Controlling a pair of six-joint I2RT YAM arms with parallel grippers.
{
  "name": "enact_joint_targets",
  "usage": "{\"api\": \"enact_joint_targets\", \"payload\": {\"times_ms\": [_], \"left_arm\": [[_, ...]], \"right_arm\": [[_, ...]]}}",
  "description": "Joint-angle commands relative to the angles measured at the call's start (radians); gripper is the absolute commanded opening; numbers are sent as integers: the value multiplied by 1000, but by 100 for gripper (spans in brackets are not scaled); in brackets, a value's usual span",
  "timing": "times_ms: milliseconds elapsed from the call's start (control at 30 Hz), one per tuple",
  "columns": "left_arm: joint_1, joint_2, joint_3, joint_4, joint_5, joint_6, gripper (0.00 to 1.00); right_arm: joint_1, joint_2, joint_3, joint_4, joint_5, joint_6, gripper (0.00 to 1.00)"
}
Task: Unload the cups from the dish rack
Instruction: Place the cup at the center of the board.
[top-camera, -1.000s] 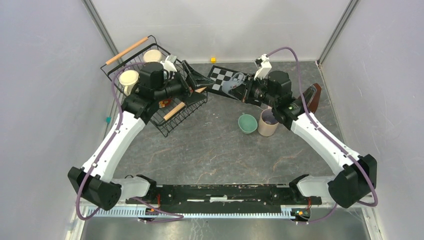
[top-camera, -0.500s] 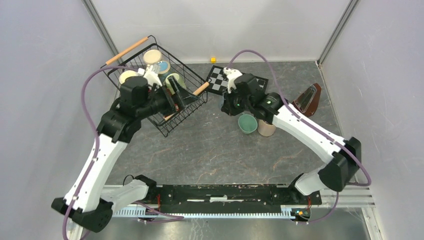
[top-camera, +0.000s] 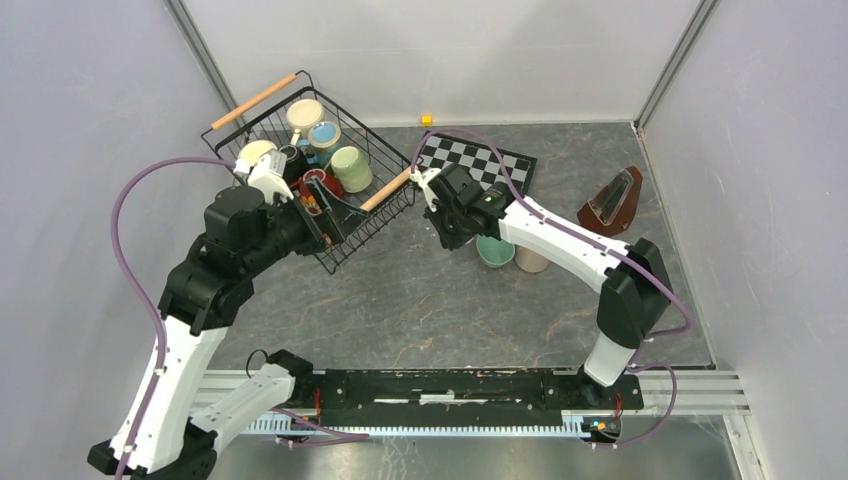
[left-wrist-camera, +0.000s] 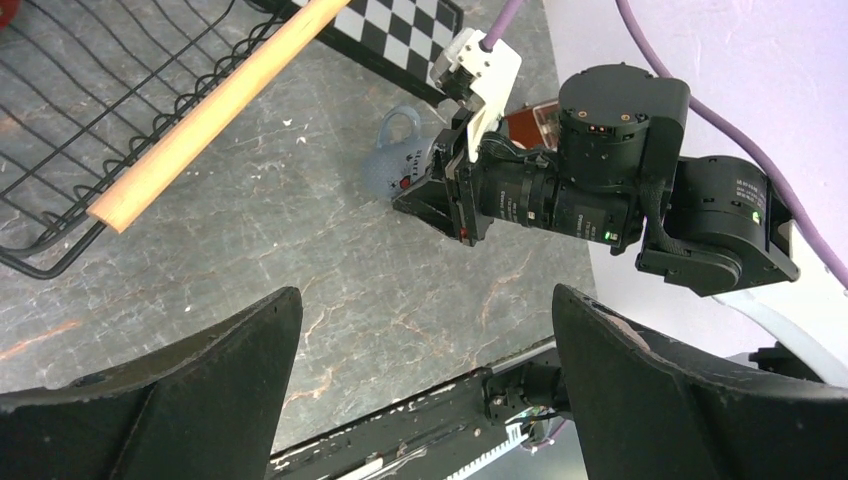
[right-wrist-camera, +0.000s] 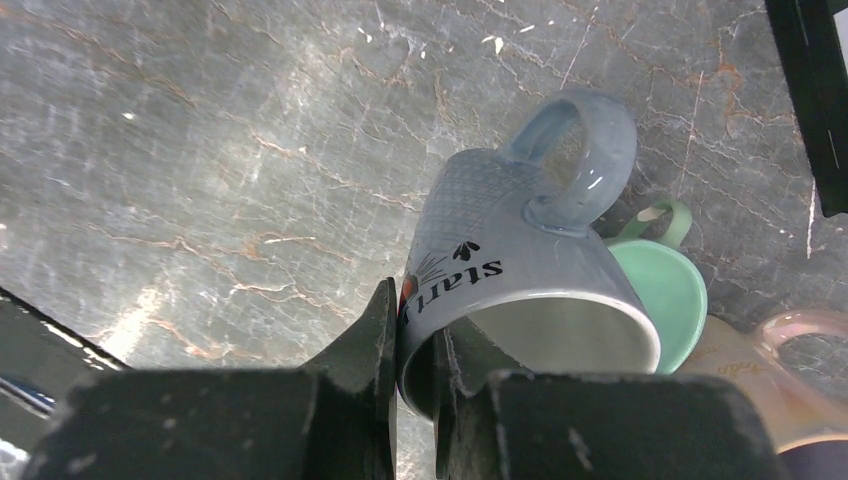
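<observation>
Both arms had swung leftward since the earlier frames. The left gripper had drawn back to the near side of the dish rack, its jaws spread wide and holding nothing. Several cups remained inside, among them a cream mug and a light green mug. Further right, the right gripper had brought a grey-blue mug over, pinching its rim between nearly closed fingers. The mug hung tilted, low over the table, just beside the teal mug and beige-pink mug already unloaded. Setting it down seemed the next step.
</observation>
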Motion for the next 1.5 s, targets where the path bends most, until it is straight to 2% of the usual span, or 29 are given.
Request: {"api": "enact_joint_targets", "payload": {"times_ms": [0,467,1100,1467], "left_arm": [[-4,-12,-20,-10,-23,52,100],[-3,-37,-48,-9,-12,57,100],[-2,-25,-74,11,1,51,100],[-3,-16,-82,18,5,48,100]], "right_arm": [[10,34,54,-19,43,-59,0],[11,155,42,-26,44,-95,0],[11,157,-23,-21,58,-98,3],[11,153,-27,-29,61,-97,24]]}}
